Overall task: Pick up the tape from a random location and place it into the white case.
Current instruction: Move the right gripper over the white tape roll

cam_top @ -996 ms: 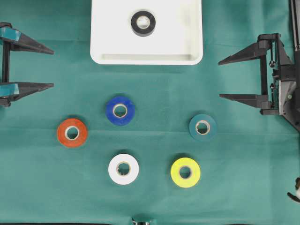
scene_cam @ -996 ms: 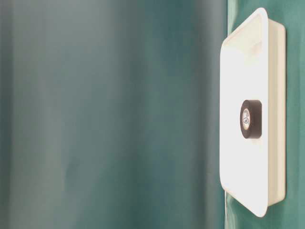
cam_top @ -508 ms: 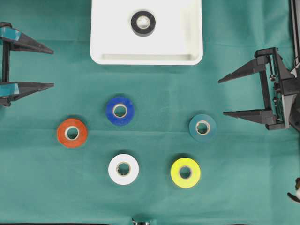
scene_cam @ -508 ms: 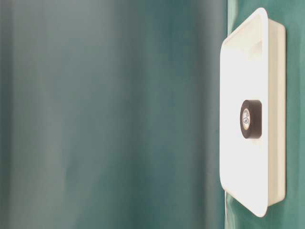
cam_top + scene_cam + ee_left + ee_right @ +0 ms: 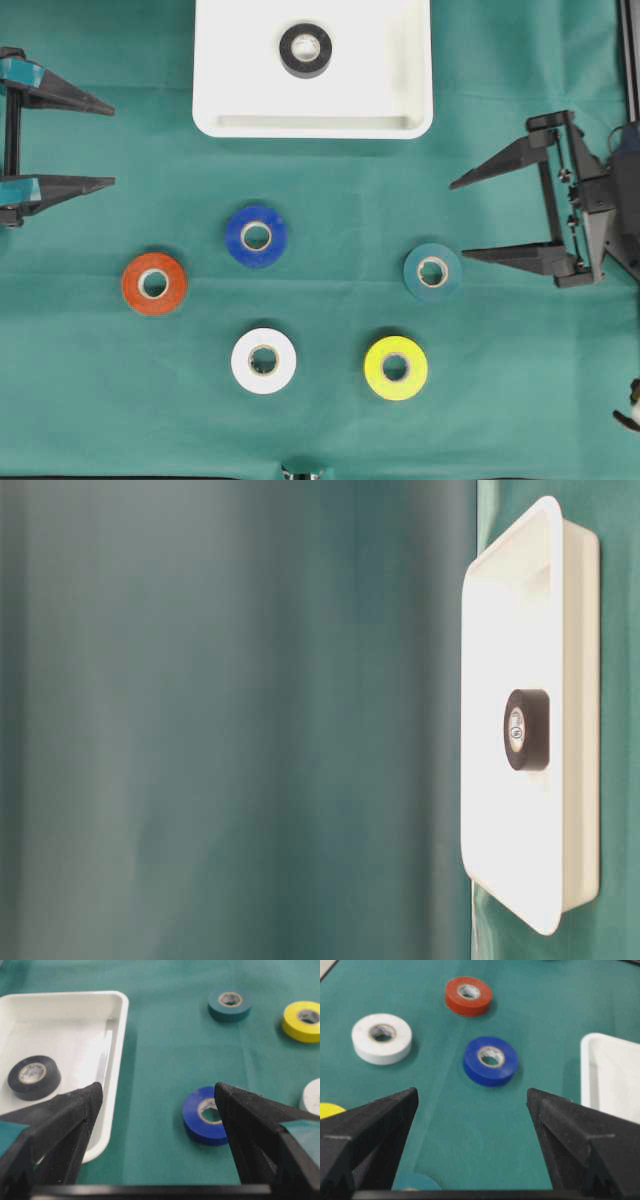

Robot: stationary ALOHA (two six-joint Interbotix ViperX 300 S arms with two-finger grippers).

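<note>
While both of our hands stand spread wide and hold nothing, five loose rolls of tape lie flat on the green cloth of the desk point(image 5: 520, 400). Our left hand point(image 5: 108, 143) sits at the left edge of the overhead view, its two black fingers pointing toward the middle, well apart from every roll. Our right hand point(image 5: 458, 222) reaches in from the right edge, angled slightly downward in that view, with its lower fingertip just beside the teal tape point(image 5: 433, 271) but not touching it.

We see the white case point(image 5: 230, 90) at the top centre of the desk, and one black tape point(image 5: 305, 49) lies flat inside it, near the far wall. Below the case, the blue tape point(image 5: 256, 236) lies nearest to it. The orange tape point(image 5: 154, 283) is to the left of the blue one and a little lower. The white tape point(image 5: 263, 360) and the yellow tape point(image 5: 395, 367) form the bottom row, side by side and apart.

From our left wrist camera the blue roll shows between the spread fingers, with the case's rim on the left. From our right wrist camera the blue roll again lies between the fingers, and the teal roll peeks in at the bottom edge.
</note>
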